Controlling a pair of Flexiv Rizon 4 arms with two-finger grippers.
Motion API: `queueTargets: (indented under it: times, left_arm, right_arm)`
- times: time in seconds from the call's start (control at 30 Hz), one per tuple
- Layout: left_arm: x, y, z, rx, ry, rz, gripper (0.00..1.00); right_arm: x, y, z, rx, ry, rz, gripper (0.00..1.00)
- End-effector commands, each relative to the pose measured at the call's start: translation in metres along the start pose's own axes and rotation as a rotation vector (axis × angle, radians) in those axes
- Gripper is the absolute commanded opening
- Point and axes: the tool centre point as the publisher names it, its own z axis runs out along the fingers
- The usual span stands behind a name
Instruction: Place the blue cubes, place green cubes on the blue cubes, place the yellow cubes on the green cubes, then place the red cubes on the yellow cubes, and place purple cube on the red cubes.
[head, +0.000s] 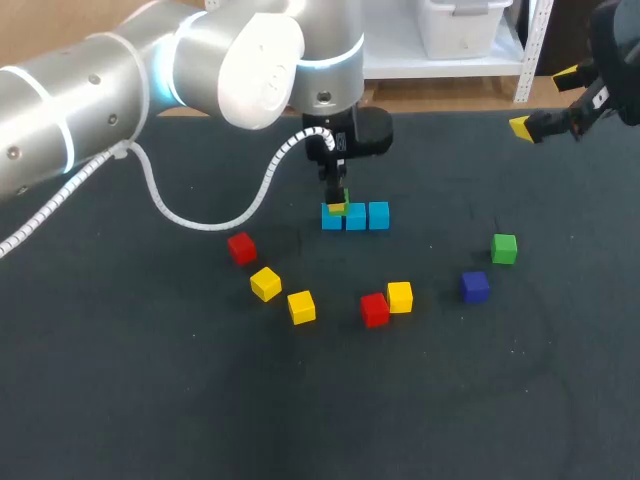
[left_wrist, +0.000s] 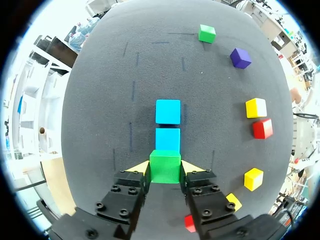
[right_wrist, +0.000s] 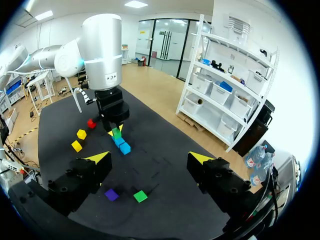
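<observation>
Three blue cubes (head: 366, 216) lie in a row at the middle of the black table. My left gripper (head: 337, 203) is shut on a green cube (left_wrist: 165, 166), held directly over the row's left end cube, which the green cube hides in the left wrist view. Ahead of the fingers, the other two blue cubes (left_wrist: 167, 125) show. I cannot tell if green touches blue. A second green cube (head: 504, 248) and the purple cube (head: 474, 286) lie at the right. My right gripper (head: 543, 100) hangs open and empty at the far right, well above the table.
In front of the row lie a red cube (head: 241, 247), two yellow cubes (head: 265, 283) (head: 301, 306), then another red cube (head: 375, 309) touching a yellow cube (head: 400, 296). A white cable (head: 200, 215) loops from the left arm low over the table.
</observation>
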Motion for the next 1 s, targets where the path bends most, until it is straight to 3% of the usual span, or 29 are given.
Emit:
queueTargets:
  times: [0.03,0.1,0.2,0.3,0.4,0.43,0.5,0.6,1.0]
  left_arm:
    - [0.0022,-0.0025,-0.0010,-0.003,-0.005,0.001,0.45]
    - [0.0021,-0.0031,-0.0013,-0.001,-0.006,0.003,0.49]
    - [0.0019,-0.0037,-0.0013,0.001,-0.006,0.004,0.74]
    - [0.0017,-0.0039,-0.0012,0.002,-0.005,0.004,0.78]
    - [0.0007,-0.0032,-0.0008,0.000,-0.005,0.001,0.72]
    - [0.0003,-0.0028,-0.0008,0.000,-0.005,-0.001,0.67]
    - [-0.0006,-0.0017,-0.0006,-0.002,-0.007,-0.007,0.46]
    - [-0.0017,-0.0016,-0.0007,-0.006,-0.008,-0.006,0.34]
    - [-0.0041,-0.0035,0.0004,-0.004,-0.010,0.001,0.31]
  right_arm:
    - [0.0012,0.0034,0.0003,0.020,-0.003,0.001,1.00]
    - [0.0012,0.0034,0.0003,0.020,-0.003,0.001,1.00]
    - [0.0012,0.0034,0.0003,0.020,-0.003,0.001,1.00]
    - [0.0012,0.0034,0.0003,0.020,-0.003,0.001,1.00]
    - [0.0012,0.0034,0.0003,0.020,-0.003,0.001,1.00]
    - [0.0012,0.0034,0.0003,0.020,-0.003,0.001,1.00]
    - [0.0012,0.0034,0.0003,0.020,-0.003,0.001,1.00]
    - [0.0012,0.0034,0.0003,0.020,-0.003,0.001,1.00]
    - [0.0012,0.0034,0.0003,0.020,-0.003,0.001,1.00]
